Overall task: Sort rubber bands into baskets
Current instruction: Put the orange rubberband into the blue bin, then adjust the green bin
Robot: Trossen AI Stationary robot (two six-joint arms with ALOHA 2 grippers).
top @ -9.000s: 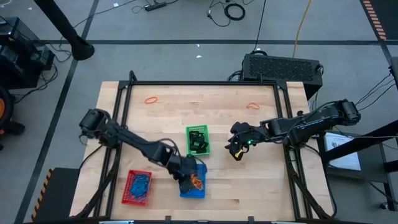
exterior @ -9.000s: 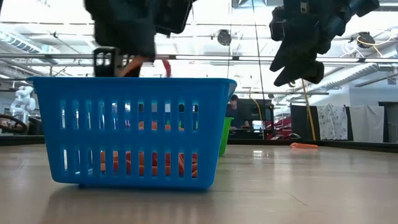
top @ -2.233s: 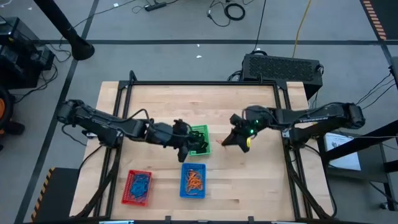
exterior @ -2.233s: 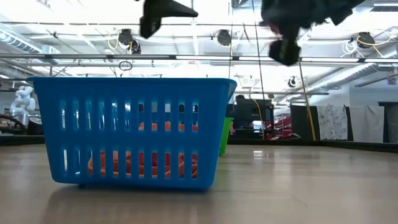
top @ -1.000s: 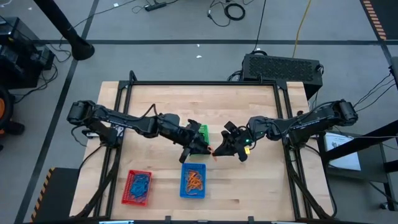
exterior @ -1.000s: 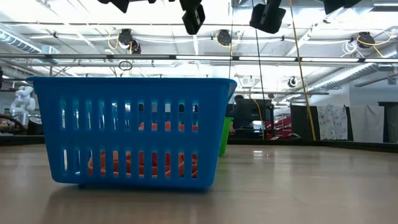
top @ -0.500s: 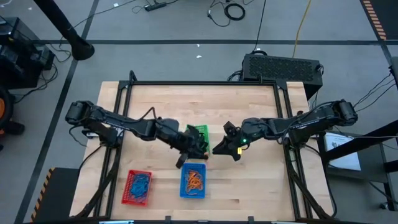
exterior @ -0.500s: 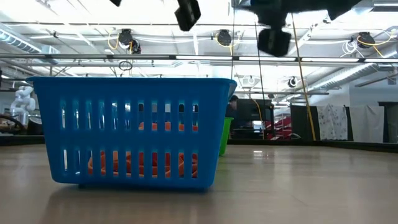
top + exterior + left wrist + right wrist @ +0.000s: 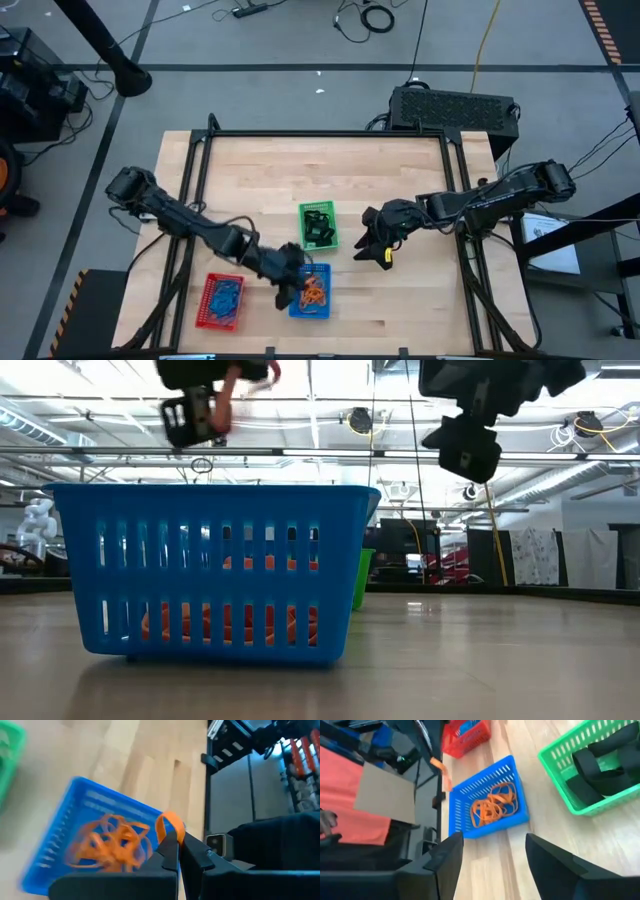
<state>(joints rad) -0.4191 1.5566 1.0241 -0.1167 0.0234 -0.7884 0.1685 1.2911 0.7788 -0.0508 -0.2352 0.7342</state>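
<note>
a: from above we barely see it; our left wrist view shows the left gripper (image 9: 178, 851) pinching an orange rubber band (image 9: 170, 824), a thin loop standing up from the fingertips.

b: it hangs over the blue basket (image 9: 311, 292) of orange bands (image 9: 492, 805). our right gripper (image 9: 372, 246), fingers spread wide, waits beside the green basket (image 9: 319, 226).

Left hand (image 9: 205, 405) blurred; picture's edge cuts off right hand (image 9: 470, 420)

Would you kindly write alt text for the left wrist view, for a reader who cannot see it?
The left gripper pinches an orange rubber band above a blue basket holding a tangle of orange rubber bands. The basket sits on a light wooden table, with a green basket at the frame's edge.
</note>
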